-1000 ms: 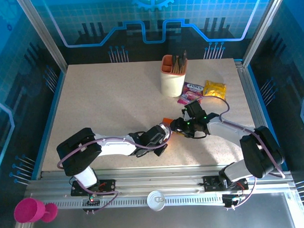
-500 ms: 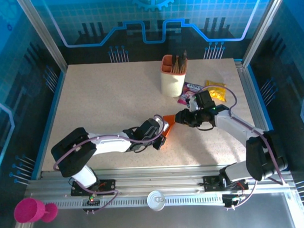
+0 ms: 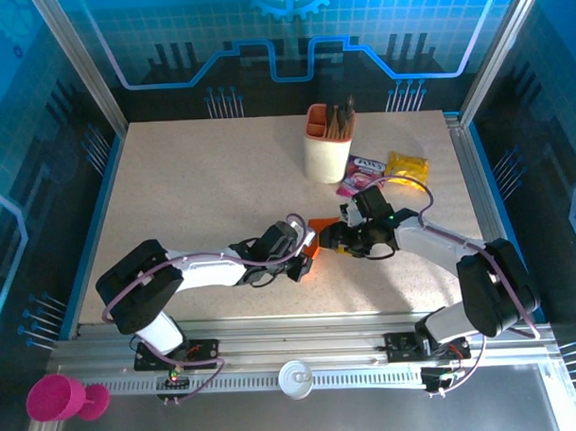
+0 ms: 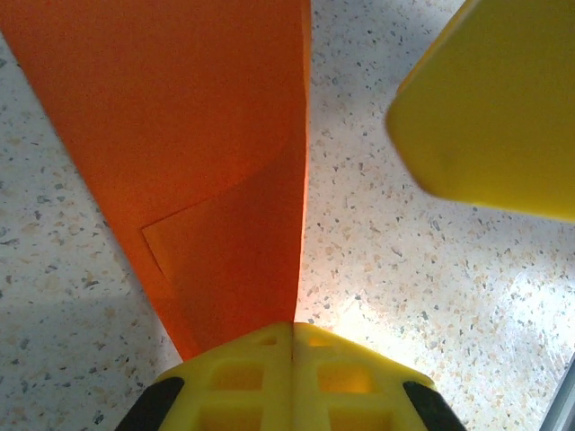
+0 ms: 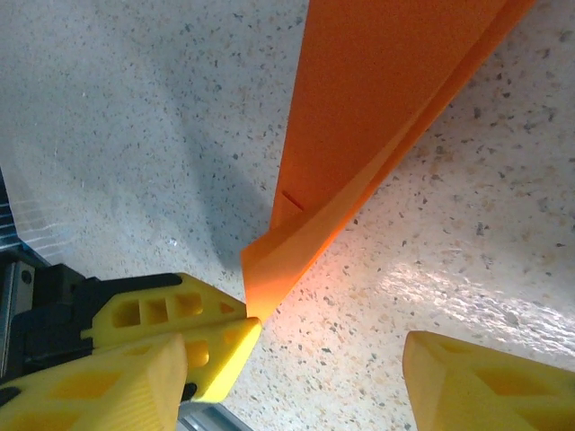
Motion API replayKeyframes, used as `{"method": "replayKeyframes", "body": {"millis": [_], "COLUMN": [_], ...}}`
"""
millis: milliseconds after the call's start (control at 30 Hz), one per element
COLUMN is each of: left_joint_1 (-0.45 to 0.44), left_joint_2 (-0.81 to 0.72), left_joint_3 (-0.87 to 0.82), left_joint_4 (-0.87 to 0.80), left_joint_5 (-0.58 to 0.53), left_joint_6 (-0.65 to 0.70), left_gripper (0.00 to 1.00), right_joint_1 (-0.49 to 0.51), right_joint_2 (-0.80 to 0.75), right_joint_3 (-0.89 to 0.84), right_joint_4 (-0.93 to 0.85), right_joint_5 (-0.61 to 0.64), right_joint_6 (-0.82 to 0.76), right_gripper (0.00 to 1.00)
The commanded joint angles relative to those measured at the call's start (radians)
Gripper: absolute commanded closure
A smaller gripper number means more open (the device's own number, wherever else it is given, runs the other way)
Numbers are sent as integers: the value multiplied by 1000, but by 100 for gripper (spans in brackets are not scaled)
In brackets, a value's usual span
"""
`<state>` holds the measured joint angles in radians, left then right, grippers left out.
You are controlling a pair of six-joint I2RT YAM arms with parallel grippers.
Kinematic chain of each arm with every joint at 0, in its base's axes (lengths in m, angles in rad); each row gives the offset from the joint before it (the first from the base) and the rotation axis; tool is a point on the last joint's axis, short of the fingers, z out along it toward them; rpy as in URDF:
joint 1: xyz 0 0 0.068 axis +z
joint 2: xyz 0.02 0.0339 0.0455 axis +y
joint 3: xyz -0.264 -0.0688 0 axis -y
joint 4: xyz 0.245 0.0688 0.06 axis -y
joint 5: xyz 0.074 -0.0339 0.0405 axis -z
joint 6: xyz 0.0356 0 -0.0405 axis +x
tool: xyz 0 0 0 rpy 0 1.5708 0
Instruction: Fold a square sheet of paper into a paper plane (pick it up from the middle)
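The orange sheet of paper [image 4: 216, 153] is folded into a narrow, tapering shape with a long crease. It runs up and away from my left gripper [image 4: 292, 337], which is shut on its narrow end. In the top view the paper [image 3: 319, 226] shows between the two grippers at the table's middle, with the left gripper [image 3: 306, 255] below it. My right gripper [image 3: 334, 237] sits just right of it. In the right wrist view the folded paper [image 5: 377, 117] tapers down to the left gripper's fingers [image 5: 180, 314]. The right gripper [image 5: 296, 377] stands open beside the tip, holding nothing.
A beige pen cup [image 3: 325, 146] stands behind the grippers. Pink [image 3: 362, 175] and yellow [image 3: 406, 166] snack packets lie to its right. A pink cup [image 3: 58, 398] rests off the table at the front left. Speckled tabletop [image 3: 193, 200] stretches to the left.
The right gripper has opened wider but barely moved. The left gripper stays shut on the paper, barely moved.
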<state>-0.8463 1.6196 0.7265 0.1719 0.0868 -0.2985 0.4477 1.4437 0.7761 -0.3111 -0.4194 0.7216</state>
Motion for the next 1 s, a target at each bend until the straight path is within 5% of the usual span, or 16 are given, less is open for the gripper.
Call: {"method": "replayKeyframes", "body": {"millis": [0,500,733,967], "left_joint_1": [3,3,3,-1], "left_joint_2": [16,30,28,5], "left_joint_3": [3,26,21,-7], "left_joint_4": [22,-6,-12,-2], "left_joint_5": [36,36,20,-29], "left_joint_6": [-13,25,36,45], "left_gripper": [100,100,69,59], "right_joint_1": [23,32,31,29], "right_joint_2": [31,143,172,174], "right_joint_3": [25,32,20,16], "right_joint_4": [26,118,167,164], "right_joint_5": [11,-12,-34,-32], "right_joint_6": [42,116,137,136], "right_gripper": [32,35,42,47]}}
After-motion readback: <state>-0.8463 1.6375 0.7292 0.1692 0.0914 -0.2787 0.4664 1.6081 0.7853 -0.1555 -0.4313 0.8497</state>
